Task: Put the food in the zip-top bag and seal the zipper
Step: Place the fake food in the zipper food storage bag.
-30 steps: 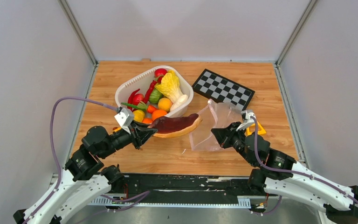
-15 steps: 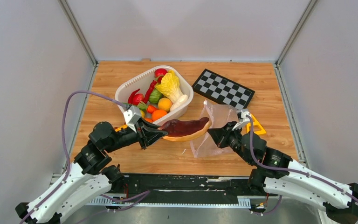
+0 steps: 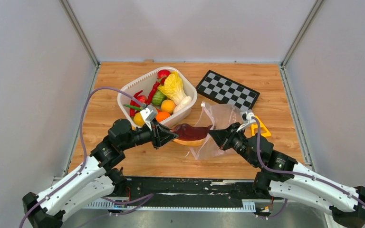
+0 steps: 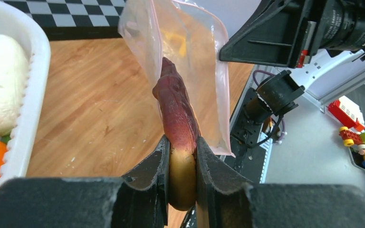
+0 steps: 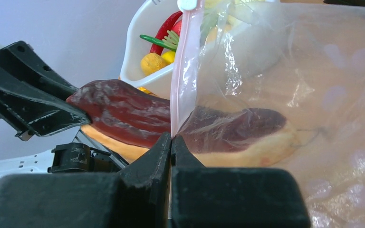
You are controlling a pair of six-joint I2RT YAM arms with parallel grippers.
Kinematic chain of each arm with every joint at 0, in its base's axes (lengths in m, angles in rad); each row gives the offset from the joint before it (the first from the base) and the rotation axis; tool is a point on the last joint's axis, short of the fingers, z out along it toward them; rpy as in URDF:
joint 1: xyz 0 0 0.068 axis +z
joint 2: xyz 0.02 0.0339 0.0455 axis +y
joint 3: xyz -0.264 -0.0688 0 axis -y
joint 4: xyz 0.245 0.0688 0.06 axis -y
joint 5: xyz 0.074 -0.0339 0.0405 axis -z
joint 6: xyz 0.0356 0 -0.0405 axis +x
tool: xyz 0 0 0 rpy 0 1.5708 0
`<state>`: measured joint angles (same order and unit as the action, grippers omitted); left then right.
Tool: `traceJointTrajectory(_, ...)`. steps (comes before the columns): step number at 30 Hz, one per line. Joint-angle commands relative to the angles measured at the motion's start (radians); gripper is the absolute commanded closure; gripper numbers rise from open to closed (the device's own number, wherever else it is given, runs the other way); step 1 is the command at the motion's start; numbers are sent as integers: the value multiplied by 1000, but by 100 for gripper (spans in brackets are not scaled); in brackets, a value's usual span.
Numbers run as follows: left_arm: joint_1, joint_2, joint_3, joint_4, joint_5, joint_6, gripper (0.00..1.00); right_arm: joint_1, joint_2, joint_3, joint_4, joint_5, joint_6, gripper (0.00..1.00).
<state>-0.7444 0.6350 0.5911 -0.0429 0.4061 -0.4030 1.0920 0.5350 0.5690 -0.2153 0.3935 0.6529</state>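
My left gripper [image 3: 170, 137] [image 4: 182, 151] is shut on the near end of the long tan bun with a dark-red top [image 3: 190, 133] [image 4: 177, 114] [image 5: 123, 118]. The bun's far end pokes through the mouth of the clear dotted zip-top bag [image 3: 218, 128] [image 4: 190, 61] [image 5: 313, 95]. My right gripper [image 3: 215, 136] [image 5: 171, 138] is shut on the bag's pink zipper strip [image 5: 183, 71], holding the mouth edge up. The rest of the food, red, orange, yellow and green toy produce [image 3: 164, 97] [image 5: 161, 52], lies in the white basket.
The white plastic basket [image 3: 132, 88] [image 4: 28, 99] [image 5: 140, 47] stands behind the left gripper. A checkerboard [image 3: 228, 90] [image 4: 62, 12] lies at the back right. A yellow toy [image 3: 261, 128] sits beside the right wrist. Grey walls close in both sides.
The left arm has carried the bun to the right, and its far end has gone into the bag's mouth. The right gripper has shifted slightly left with the bag edge.
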Motion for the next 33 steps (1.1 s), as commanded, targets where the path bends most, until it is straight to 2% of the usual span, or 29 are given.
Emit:
traceJointTrajectory(1, -5, 55, 9, 176, 40, -72, 100, 6, 25, 0, 75, -26, -10, 100)
traceJointTrajectory(7, -92, 124, -26, 303, -84, -141, 100, 6, 71, -14, 155, -56, -15, 100)
traceJointTrajectory(11, -133, 208, -24, 350, -104, -171, 100, 5, 80, -31, 207, -76, -9, 100)
traceJointTrajectory(15, -180, 227, -21, 321, -213, -142, 100, 6, 51, -66, 270, -61, 17, 100)
traceJointTrajectory(19, -184, 222, -8, 225, -305, -90, 100, 6, -18, -94, 299, -72, 26, 100)
traceJointTrajectory(25, -193, 254, 11, 175, -390, -88, 100, 6, -88, -75, 265, -190, -64, 100)
traceJointTrajectory(30, -235, 270, 34, 190, -402, -78, 100, 6, -165, -108, 273, -159, -58, 100)
traceJointTrajectory(33, -260, 290, 56, 245, -335, -88, 100, 6, -162, -111, 249, -115, -63, 100)
